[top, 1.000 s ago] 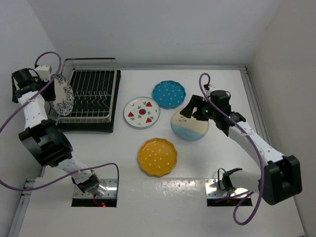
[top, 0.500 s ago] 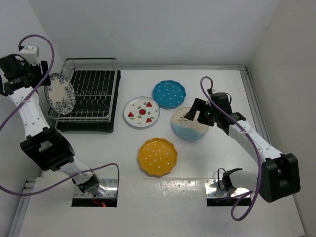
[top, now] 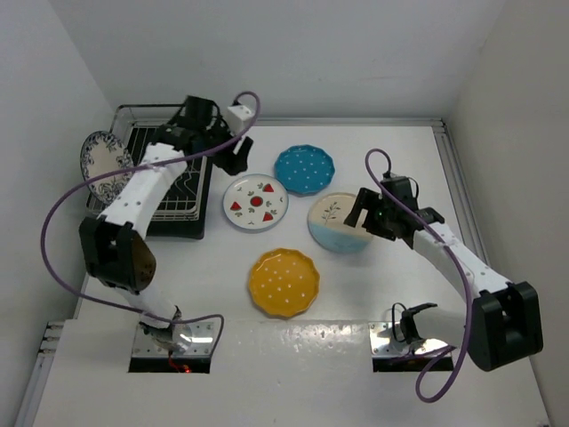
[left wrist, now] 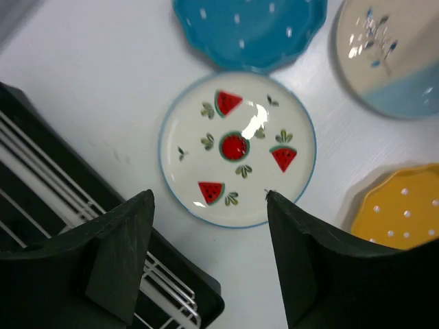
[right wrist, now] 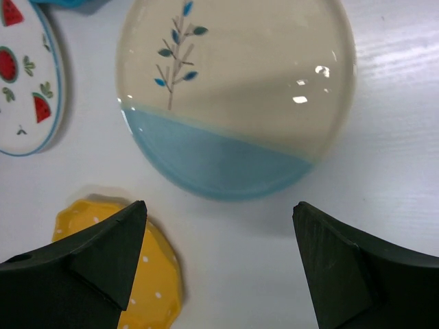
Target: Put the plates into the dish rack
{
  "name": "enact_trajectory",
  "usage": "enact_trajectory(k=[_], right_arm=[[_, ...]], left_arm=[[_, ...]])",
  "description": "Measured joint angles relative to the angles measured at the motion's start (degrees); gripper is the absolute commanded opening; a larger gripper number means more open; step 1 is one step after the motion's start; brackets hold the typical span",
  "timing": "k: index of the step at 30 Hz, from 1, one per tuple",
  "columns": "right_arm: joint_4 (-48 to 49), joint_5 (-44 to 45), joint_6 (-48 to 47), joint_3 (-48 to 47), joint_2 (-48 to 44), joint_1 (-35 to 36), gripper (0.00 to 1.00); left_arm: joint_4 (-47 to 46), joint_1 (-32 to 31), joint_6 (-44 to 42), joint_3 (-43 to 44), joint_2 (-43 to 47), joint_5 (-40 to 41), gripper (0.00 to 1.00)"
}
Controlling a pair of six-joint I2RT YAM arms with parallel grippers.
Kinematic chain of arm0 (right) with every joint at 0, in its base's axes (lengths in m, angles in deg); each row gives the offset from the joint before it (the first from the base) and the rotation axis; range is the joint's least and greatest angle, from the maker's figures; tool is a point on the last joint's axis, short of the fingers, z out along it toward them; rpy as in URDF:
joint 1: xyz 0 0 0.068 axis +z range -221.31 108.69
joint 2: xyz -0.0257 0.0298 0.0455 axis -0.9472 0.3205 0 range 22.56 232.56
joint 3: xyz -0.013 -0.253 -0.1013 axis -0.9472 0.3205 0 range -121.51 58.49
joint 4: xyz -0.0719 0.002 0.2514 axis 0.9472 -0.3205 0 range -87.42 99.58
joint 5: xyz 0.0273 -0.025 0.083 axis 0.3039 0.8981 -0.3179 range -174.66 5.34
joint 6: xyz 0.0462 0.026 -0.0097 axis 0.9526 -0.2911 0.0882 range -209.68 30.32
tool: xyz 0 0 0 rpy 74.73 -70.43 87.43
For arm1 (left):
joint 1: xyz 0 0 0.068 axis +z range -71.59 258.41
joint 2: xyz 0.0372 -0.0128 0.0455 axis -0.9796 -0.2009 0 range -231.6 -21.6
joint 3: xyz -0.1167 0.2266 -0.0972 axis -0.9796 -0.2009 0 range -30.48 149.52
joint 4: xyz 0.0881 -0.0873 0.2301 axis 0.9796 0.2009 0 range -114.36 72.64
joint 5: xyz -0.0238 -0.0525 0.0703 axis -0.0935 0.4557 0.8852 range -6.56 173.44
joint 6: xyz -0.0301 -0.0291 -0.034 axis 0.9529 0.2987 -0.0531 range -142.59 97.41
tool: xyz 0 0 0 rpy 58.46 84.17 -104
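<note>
The blue-floral plate [top: 104, 164] stands on edge at the left end of the dish rack [top: 189, 210]. Four plates lie flat on the table: watermelon [top: 255, 203] [left wrist: 236, 147], teal [top: 304, 169] [left wrist: 250, 27], cream-and-blue sprig [top: 336, 223] [right wrist: 236, 89] and yellow [top: 284, 282] [right wrist: 147, 274]. My left gripper [top: 231, 153] [left wrist: 208, 195] is open and empty, hovering between the rack's right edge and the watermelon plate. Open and empty too, my right gripper [top: 359, 213] [right wrist: 218, 205] hovers at the near right edge of the sprig plate.
The rack sits on a black tray [top: 169, 229] [left wrist: 185, 301] in the far left corner, close to the left wall. My left arm [top: 147, 182] reaches across the rack. Walls close the table at the back and the right.
My left gripper opened off the floral plate, leaving it standing in the rack, and swung right across the rack toward the watermelon plate. My right gripper opened wider and drew back slightly right.
</note>
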Motion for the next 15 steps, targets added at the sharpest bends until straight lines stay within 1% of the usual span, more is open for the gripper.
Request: enact_trajectory(k=[3, 5, 9, 13, 15], right_arm=[[-0.76, 1.44, 0.92, 3.06, -3.17, -0.09, 0.87], [-1.27, 2.62, 1.49, 5.25, -5.68, -0.35, 0.87], [-1.77, 3.96, 2.71, 8.61, -8.83, -0.52, 0.87], [-2.27, 4.00, 3.78, 10.97, -10.03, -0.83, 0.85], [-2.45, 3.91, 4.11, 11.37, -10.05, -0.83, 0.82]], left_arm=[[-0.42, -2.69, 0.24, -3.15, -4.31, 4.44, 0.71], [-1.14, -3.23, 0.92, -5.01, -7.50, 7.45, 0.71], [-3.17, -3.30, 2.89, -5.66, -13.00, 11.76, 0.71], [-4.24, -3.21, 4.74, -4.09, -16.74, 10.36, 0.71], [-4.90, -3.23, 5.64, -2.34, -18.23, 8.41, 0.71]])
